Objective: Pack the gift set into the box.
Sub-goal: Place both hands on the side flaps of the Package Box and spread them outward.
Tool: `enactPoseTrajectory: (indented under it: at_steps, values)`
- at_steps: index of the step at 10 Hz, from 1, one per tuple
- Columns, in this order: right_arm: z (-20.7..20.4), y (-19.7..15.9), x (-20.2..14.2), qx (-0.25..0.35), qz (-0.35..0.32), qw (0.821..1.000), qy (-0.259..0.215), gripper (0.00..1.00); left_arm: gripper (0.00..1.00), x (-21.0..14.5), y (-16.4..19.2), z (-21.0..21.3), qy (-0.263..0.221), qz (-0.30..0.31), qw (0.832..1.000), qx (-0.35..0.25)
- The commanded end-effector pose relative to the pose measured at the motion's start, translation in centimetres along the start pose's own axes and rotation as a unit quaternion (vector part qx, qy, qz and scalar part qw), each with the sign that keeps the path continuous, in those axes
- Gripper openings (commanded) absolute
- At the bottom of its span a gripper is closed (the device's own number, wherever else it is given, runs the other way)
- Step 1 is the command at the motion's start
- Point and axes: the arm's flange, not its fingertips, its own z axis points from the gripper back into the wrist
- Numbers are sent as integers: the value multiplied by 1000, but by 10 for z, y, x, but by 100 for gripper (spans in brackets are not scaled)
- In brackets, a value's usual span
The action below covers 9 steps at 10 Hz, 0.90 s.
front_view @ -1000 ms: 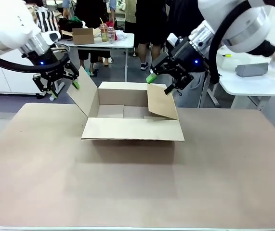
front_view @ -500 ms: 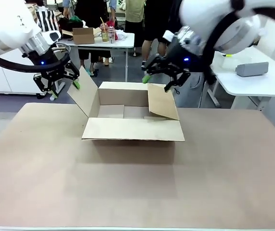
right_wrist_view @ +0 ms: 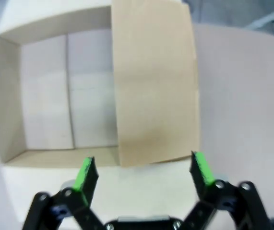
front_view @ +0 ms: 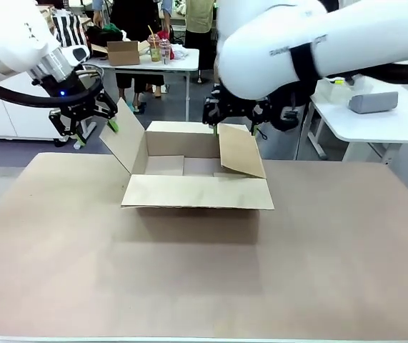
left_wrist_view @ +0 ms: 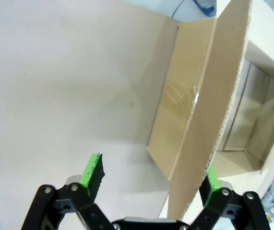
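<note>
The box (front_view: 196, 191) lies open in the middle of the table, and its inside (right_wrist_view: 69, 96) is bare. Its left flap (left_wrist_view: 208, 110) stands up between the fingers of my open left gripper (left_wrist_view: 152, 175), nearer one green pad (left_wrist_view: 212, 176); in the front view that gripper (front_view: 96, 132) hangs at the box's left side. The right flap (right_wrist_view: 153, 81) leans in over the box. Above it, my open right gripper (right_wrist_view: 142, 170) holds nothing, and in the front view the gripper (front_view: 234, 127) is visible just below its arm. The gift set is out of view.
The tabletop (front_view: 189, 271) is a wide brown sheet. Behind it, people stand by a white table carrying a small brown carton (front_view: 123, 52) and cups. A second white table at the right holds a grey object (front_view: 373, 102).
My right arm has swung left and turned, so its gripper now hangs over the box's right flap and far edge. The left arm and the box have not moved.
</note>
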Motion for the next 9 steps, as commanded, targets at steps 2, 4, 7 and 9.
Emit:
enactPoseTrajectory:
  at_steps: [2,4,7,9]
  values:
    - [-6,61,37,-48,31,998,0,100,100,-1,-1,2,-3,6,1000,7]
    - [-31,76,49,-94,62,994,-12,100,100,-1,-1,2,-3,6,1000,7]
    - [-77,84,44,-175,67,982,-9,100,100,-1,-1,2,-3,6,1000,7]
    - [-95,77,37,-215,62,975,-7,100,100,-1,-1,2,-3,6,1000,7]
